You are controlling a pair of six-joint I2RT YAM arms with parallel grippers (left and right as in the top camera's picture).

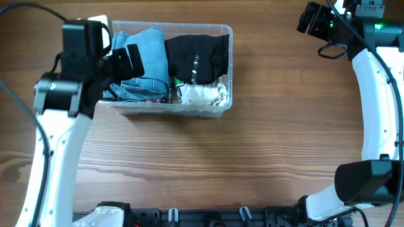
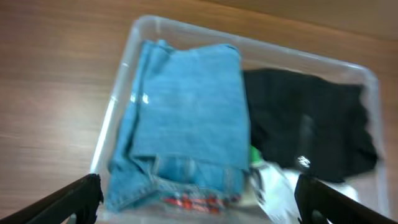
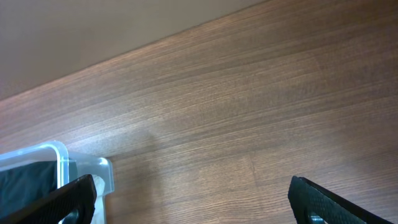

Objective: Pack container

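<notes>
In the container (image 1: 230, 63): jeans (image 1: 148, 53) left, folded cloth (image 1: 196, 53) right, crumpled wrap (image 1: 202, 94) before it

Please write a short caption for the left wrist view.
Open left gripper above the container holding folded jeans and black clothing.

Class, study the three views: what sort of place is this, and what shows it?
Probably a robotics lab bench: left arm and right arm at a wooden table, a clear container holding folded denim and a black garment.

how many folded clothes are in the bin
2: blue denim in the container's left half, a black garment in its right half. A crumpled white item sits at the near right corner; more may be hidden underneath.
</notes>
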